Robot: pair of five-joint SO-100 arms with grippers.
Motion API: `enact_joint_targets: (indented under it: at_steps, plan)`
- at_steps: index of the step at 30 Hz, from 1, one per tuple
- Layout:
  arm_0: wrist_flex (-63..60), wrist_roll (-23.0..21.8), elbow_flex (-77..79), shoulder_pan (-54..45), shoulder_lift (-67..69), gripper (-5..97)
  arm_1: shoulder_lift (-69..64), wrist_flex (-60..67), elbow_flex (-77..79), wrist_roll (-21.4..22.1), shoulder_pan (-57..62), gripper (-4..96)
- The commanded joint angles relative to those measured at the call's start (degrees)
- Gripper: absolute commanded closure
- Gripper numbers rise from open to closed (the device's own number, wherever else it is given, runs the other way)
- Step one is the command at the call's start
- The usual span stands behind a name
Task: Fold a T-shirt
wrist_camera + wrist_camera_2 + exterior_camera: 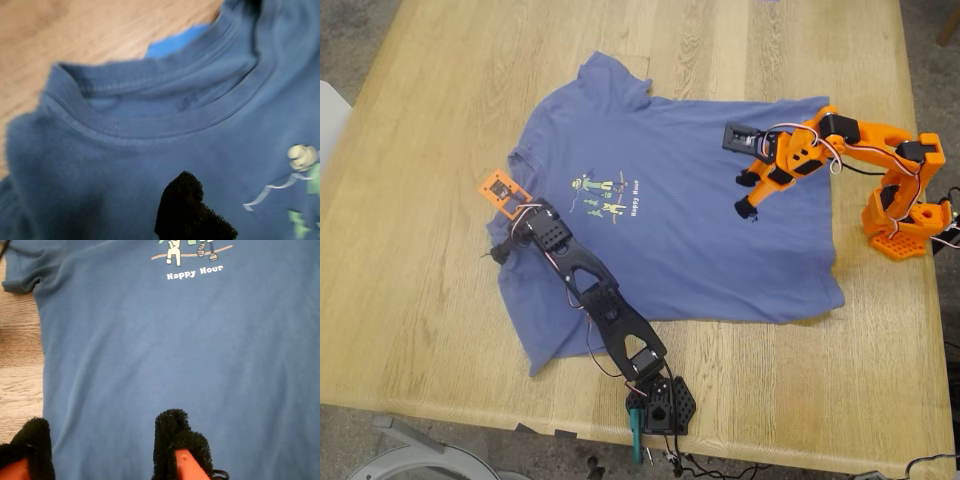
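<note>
- the shirt (pixel 690 230) lies spread flat on the table (pixel 420 200), print up, collar toward the exterior view's left and hem toward that view's right; its long axis runs across that view.
- my first gripper (pixel 500 252) is on the black arm, low at the collar (pixel 150 125). only one black pad (pixel 185 210) shows in its wrist view, so i cannot tell how far it is open or whether it has any cloth.
- my second gripper (pixel 748 195) is on the orange arm, over the lower body of the shirt, nearer the hem.
- its two pads (pixel 175 440) stand apart with bare cloth between them; it holds nothing.
- judged from this, no fold is made yet. the first gripper is nearer the collar end, the second nearer the hem end, so a fold along the long axis would need both.
</note>
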Motion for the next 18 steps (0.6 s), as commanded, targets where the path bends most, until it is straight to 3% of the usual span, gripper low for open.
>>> enact_joint_targets:
  at_steps: [1,18]
  plan:
    - [6.7,1.2,-30.1,-1.1,-8.3,29,0.6,-1.8,0.3,0.4,-0.3,61.1]
    - [-4.9,1.7,-30.7,-2.8,-17.8,31,3.3,-13.4,15.7,1.5,-2.0,62.6]
